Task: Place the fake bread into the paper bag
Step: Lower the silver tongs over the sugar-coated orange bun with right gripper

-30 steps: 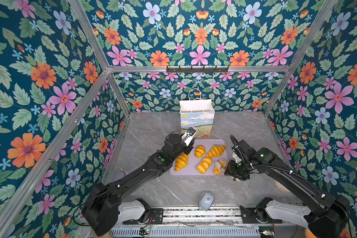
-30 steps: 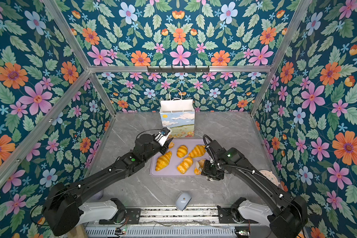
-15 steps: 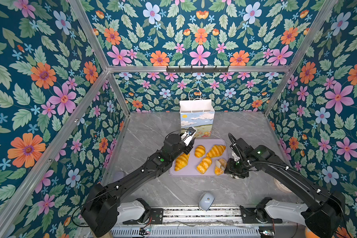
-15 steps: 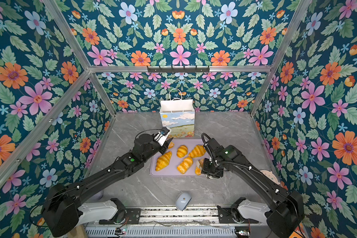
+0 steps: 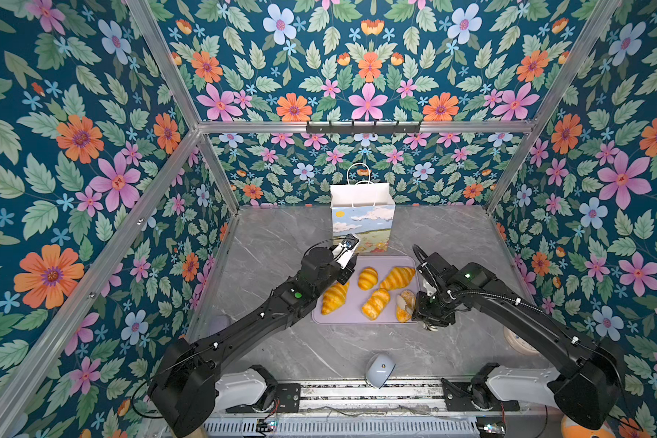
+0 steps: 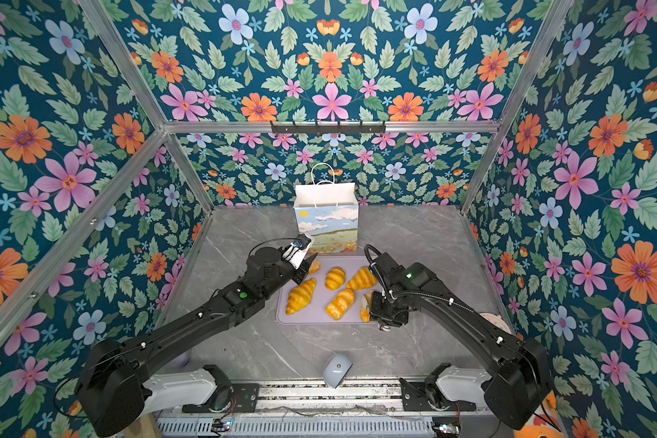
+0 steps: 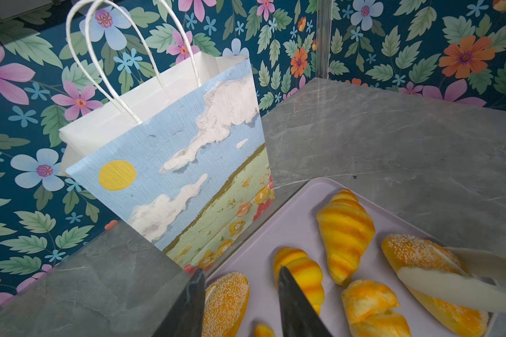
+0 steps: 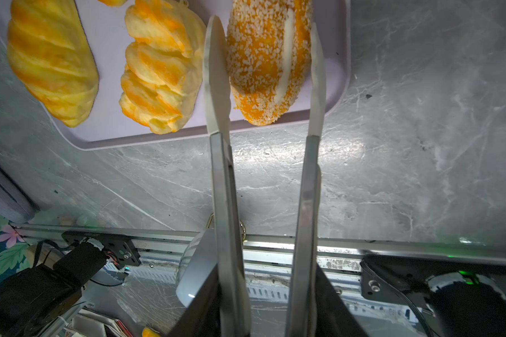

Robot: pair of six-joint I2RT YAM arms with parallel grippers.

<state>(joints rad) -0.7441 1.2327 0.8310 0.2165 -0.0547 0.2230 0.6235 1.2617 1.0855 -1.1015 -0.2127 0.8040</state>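
Note:
The paper bag stands upright and open at the back, just behind a lilac tray. Fake bread lies on the tray: two croissants, two ridged rolls and two seeded buns. My left gripper is open over the tray's back left corner, with one seeded bun between its black fingers and a gap on one side. My right gripper is at the tray's front right corner. Its white fingers press both sides of the other seeded bun, which rests on the tray.
A pale blue computer mouse lies near the front rail. A round disc sits under the right arm by the right wall. A black hook rail runs along the back wall. Floral walls enclose the grey table.
My right gripper has edged in toward the tray and its fingers have narrowed round the seeded bun. The left jaws have widened slightly; the left arm has barely moved.

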